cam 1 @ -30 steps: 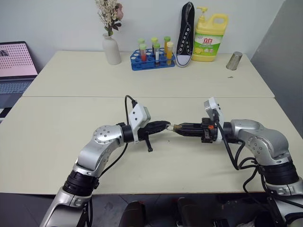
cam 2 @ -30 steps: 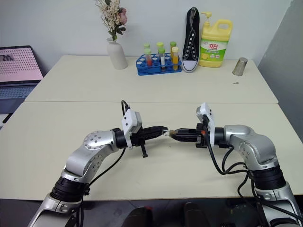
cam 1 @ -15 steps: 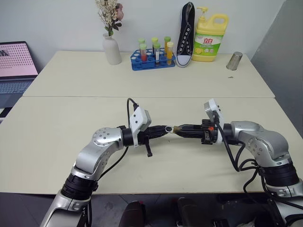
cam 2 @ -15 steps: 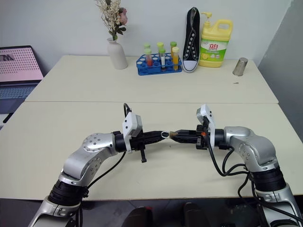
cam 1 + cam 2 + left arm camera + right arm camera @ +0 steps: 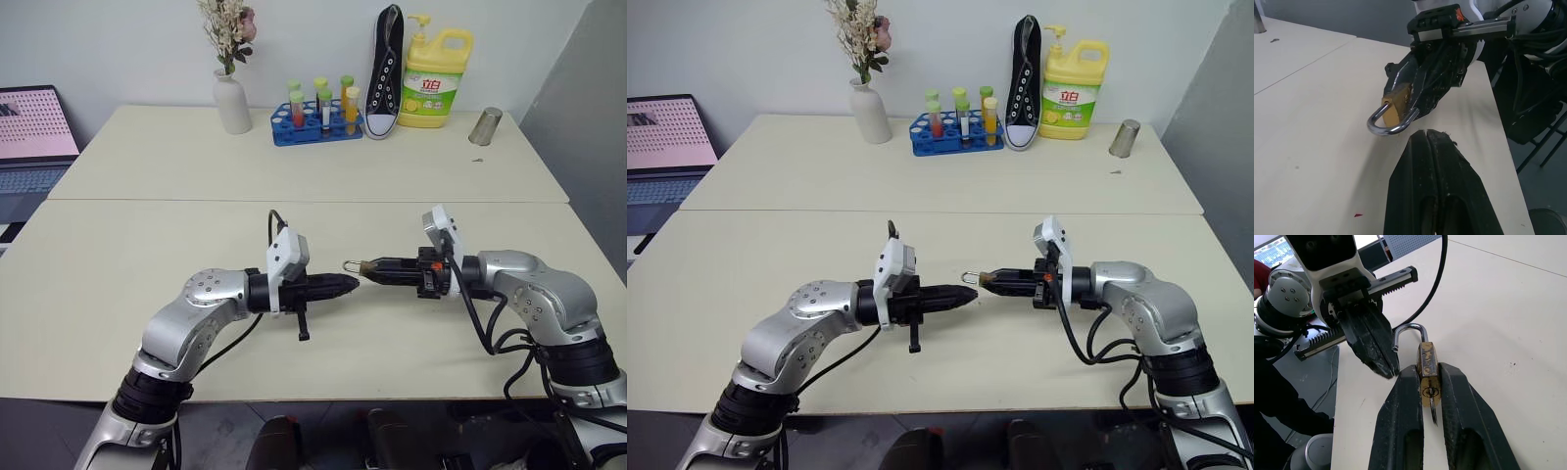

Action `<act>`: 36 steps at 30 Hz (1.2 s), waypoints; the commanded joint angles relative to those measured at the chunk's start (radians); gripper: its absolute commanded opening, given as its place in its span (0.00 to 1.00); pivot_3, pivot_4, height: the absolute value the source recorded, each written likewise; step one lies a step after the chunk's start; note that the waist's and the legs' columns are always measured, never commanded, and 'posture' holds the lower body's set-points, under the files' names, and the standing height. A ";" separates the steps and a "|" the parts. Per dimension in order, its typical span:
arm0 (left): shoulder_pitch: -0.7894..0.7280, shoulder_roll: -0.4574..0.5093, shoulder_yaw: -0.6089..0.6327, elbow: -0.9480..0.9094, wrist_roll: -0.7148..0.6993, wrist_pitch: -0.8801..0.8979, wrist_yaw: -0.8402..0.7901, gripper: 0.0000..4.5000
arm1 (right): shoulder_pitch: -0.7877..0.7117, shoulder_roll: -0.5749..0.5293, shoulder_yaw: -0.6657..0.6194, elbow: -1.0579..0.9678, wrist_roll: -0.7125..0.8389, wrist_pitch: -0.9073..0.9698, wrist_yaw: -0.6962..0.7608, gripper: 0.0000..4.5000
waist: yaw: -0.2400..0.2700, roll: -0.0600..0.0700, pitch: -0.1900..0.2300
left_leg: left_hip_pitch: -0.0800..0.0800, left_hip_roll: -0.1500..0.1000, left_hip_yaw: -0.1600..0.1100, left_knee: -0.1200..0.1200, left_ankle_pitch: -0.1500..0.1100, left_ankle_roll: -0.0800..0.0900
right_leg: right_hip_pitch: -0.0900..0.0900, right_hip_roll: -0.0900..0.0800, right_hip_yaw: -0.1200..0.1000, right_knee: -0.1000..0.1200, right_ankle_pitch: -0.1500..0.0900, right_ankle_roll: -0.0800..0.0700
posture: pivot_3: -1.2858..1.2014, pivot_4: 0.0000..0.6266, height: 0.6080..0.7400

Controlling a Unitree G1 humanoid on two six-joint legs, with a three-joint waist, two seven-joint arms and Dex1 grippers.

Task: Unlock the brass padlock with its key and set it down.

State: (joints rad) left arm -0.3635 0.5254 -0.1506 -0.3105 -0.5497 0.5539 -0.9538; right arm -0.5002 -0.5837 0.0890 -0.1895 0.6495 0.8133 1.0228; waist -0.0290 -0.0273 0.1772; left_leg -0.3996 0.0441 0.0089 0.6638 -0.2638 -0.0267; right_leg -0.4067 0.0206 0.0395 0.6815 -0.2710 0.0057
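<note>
**Padlock clamped in right gripper, shackle swung open**

The right gripper (image 5: 1427,382) grasps the brass padlock (image 5: 1427,366) by its body, holding it above the pale surface (image 5: 147,245) near the front middle. The silvery shackle (image 5: 1409,335) points toward the left gripper (image 5: 965,294) and stands free at one end, open. A thin metal sliver, possibly the key (image 5: 1433,415), juts from the keyhole end between the right fingers; I cannot tell for sure. The left gripper is clenched with nothing visible between its fingers (image 5: 1420,161), its tips just beside the shackle, not touching. A test-tube rack (image 5: 315,122), shoe (image 5: 384,69) and detergent bottle (image 5: 434,78) stand far back.
</note>
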 commanded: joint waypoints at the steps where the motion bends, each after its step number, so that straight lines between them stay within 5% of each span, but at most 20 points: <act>1: -0.021 -0.015 0.031 -0.025 -0.024 0.009 0.023 0.00 | -0.012 -0.006 -0.014 -0.012 0.004 -0.022 0.012 0.03 | 0.000 0.000 0.000 | 0.000 0.000 0.000 0.000 0.000 0.000 | 0.000 0.000 0.000 0.000 0.000 0.000 | 0.52 0.24 1.00; 36: -0.028 -0.026 0.052 -0.050 -0.035 0.006 0.058 0.00 | -0.003 -0.008 -0.006 -0.020 0.003 -0.021 0.019 0.03 | 0.000 0.000 0.000 | 0.000 0.000 0.000 0.000 0.000 0.000 | 0.000 0.000 0.000 0.000 0.000 0.000 | 0.52 0.24 1.00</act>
State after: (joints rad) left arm -0.3865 0.4957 -0.1139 -0.3142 -0.5739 0.5789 -0.8877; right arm -0.4998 -0.5838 0.0982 -0.1894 0.6473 0.8121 1.0313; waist -0.0288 -0.0273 0.1772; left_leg -0.3996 0.0441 0.0090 0.6637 -0.2638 -0.0267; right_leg -0.4067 0.0206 0.0397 0.6813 -0.2709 0.0055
